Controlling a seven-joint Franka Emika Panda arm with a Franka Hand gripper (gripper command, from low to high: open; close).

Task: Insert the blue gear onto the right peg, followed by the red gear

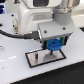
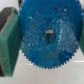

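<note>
From the wrist camera the blue gear (image 2: pixel 48 36) fills almost the whole picture, toothed rim facing out and the small dark centre hole showing near the middle. A green finger pad (image 2: pixel 8 42) presses against one edge of the disc, and a sliver of the other shows at the opposite edge, so the jaws are closed on the gear across its width. Holding it by the rim leaves the centre hole free, which is what a peg insertion needs, and keeps the disc flat rather than tipped.

Further out, the exterior view shows the gripper (image 1: pixel 53 46) hanging from the white arm (image 1: pixel 42 17) with the gear held level just above the grey plate (image 1: pixel 35 60) with its black border. The plate lies on a white table (image 1: pixel 12 70). The gear sits over the end of the plate toward the exterior view's right, which fits an approach to the right peg. The peg itself is probably hidden under the gear; at this size I cannot make it out, nor say whether the hole is already over it or touching it.

The red gear is not visible in either picture. By the look of things, the first insertion is under way and not finished.
</note>
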